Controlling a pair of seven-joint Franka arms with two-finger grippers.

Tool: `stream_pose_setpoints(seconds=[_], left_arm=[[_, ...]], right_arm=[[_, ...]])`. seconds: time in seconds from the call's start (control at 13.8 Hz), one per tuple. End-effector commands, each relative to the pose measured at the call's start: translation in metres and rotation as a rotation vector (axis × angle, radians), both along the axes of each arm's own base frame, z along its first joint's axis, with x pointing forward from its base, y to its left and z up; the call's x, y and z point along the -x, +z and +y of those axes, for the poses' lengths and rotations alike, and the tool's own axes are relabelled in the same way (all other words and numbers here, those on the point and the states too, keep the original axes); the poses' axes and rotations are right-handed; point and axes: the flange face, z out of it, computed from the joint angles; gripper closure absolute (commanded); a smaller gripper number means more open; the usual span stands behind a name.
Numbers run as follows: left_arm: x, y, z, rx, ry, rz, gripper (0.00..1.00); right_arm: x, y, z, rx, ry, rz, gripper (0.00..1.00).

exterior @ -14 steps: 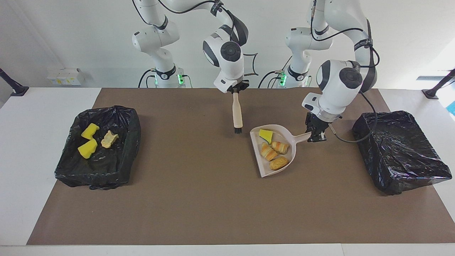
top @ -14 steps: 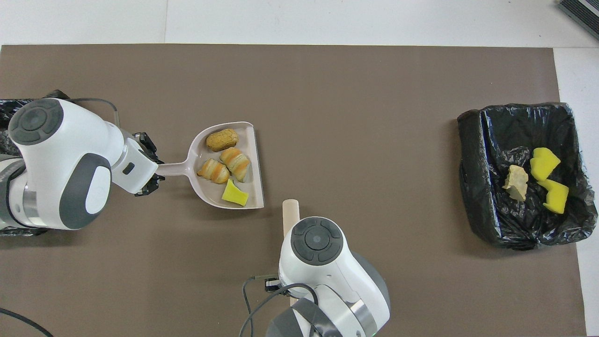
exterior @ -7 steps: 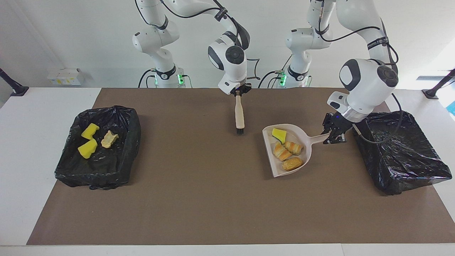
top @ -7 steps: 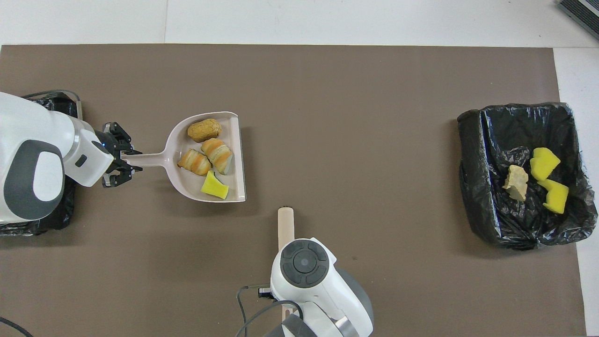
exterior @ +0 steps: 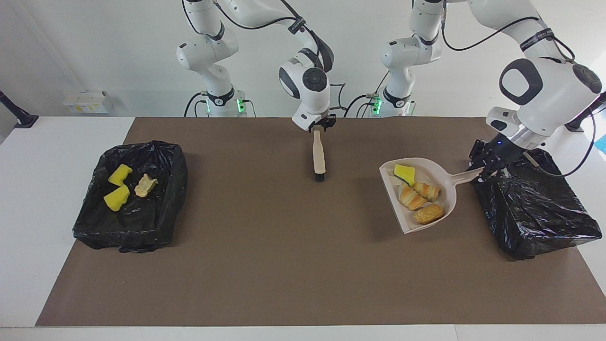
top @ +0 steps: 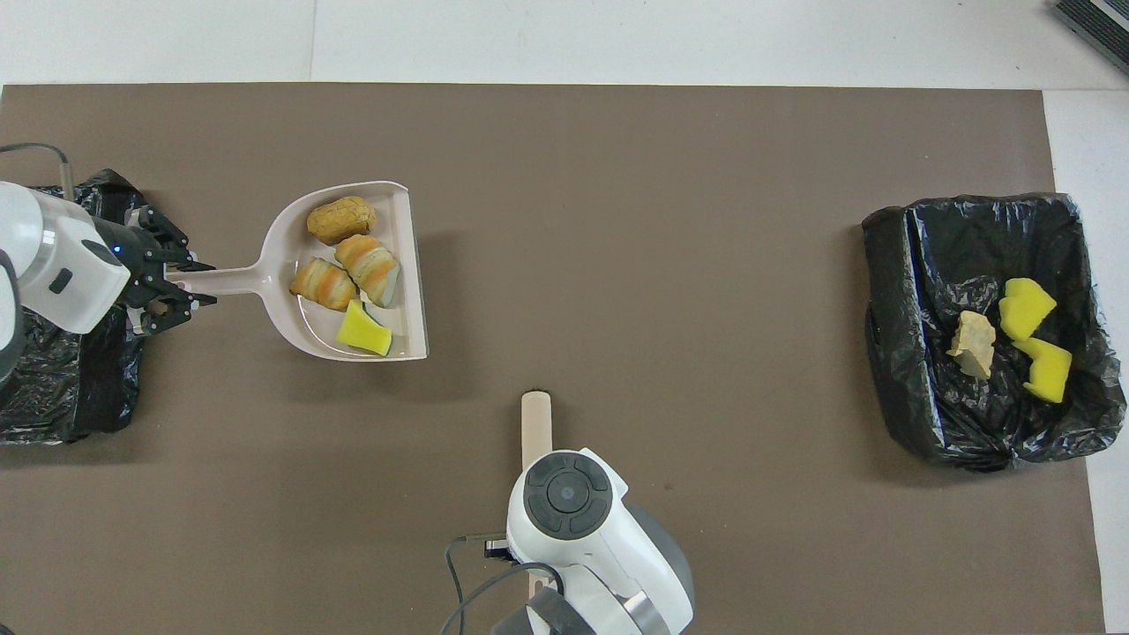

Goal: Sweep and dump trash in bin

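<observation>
With three trash bits already binned, my left gripper (exterior: pixel 487 166), clamped on the dustpan (exterior: pixel 421 194) handle, lifts the last four toward the bin (exterior: pixel 535 208) beside it, while my right gripper (exterior: pixel 318 124) opens over the brush (exterior: pixel 318 158).

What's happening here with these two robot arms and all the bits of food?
The left gripper holds a beige dustpan by its handle, raised beside a black-lined bin at its end of the table. Four bits of trash sit in the pan: a yellow wedge and three bread-like pieces. The right gripper is at a small brush lying near the table's middle. Three more bits already lie in the other bin.
</observation>
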Motion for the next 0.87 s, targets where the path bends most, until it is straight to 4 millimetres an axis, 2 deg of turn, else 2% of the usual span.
stream_pose_setpoints(seconds=[0.0,0.15,0.22,0.36,0.44,0.58,0.8], left_arm=[[0.012,0.004,0.046,0.056,-0.033,0.003,1.0],[0.024,0.015,0.094,0.077,-0.066,-0.008,1.0],[0.029,0.027,0.114,0.087,-0.089,-0.021,1.0],[0.046,0.034,0.162,0.108,-0.107,-0.013,1.0],[0.051,0.04,0.181,0.109,-0.125,-0.027,1.0],[0.053,0.051,0.211,0.101,-0.136,-0.047,1.0],[0.048,0.066,0.251,0.088,-0.105,-0.064,1.0]], right_arm=[[-0.041,0.014,-0.011,0.034,0.052,-0.107,0.0],[-0.089,0.043,-0.051,0.04,-0.018,-0.17,0.0],[-0.104,0.058,-0.066,0.035,-0.042,-0.197,0.0],[-0.131,0.077,-0.095,0.073,-0.061,-0.257,0.0],[-0.147,0.087,-0.115,0.098,-0.08,-0.277,0.0],[-0.172,0.106,-0.149,0.108,-0.102,-0.281,0.0],[-0.191,0.124,-0.176,0.1,-0.106,-0.296,0.0]])
